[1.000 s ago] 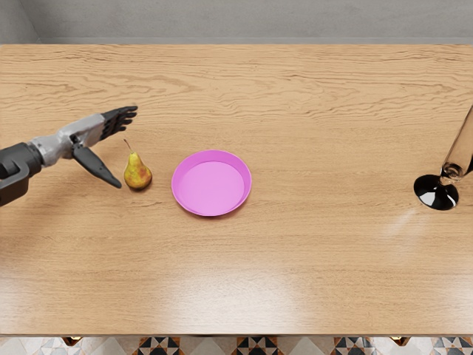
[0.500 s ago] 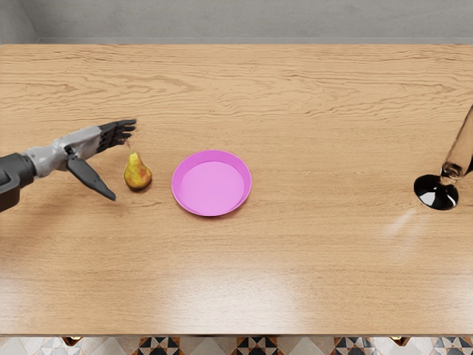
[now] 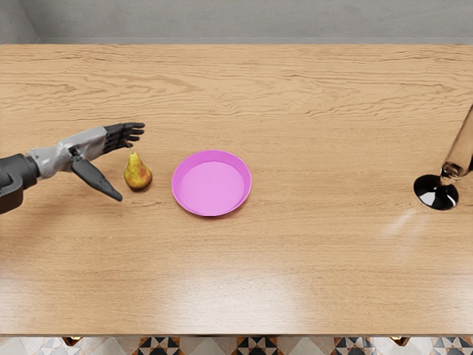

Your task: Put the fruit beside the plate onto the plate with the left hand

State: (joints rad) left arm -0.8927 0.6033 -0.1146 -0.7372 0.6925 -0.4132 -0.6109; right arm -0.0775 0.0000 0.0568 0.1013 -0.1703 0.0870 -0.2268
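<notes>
The plate (image 3: 211, 185) is found on the table (image 3: 295, 259), somewhat left of centre. The pear (image 3: 137, 174) is stood upright on the table just beside the plate, on its left, with a gap between them. The left hand (image 3: 100, 149) is placed left of the pear. Its fingers (image 3: 127, 133) are extended behind the stem, and its thumb (image 3: 99, 180) is set before and left of the fruit. A wine glass (image 3: 458, 151) is seen at the right edge, well apart from the plate.
</notes>
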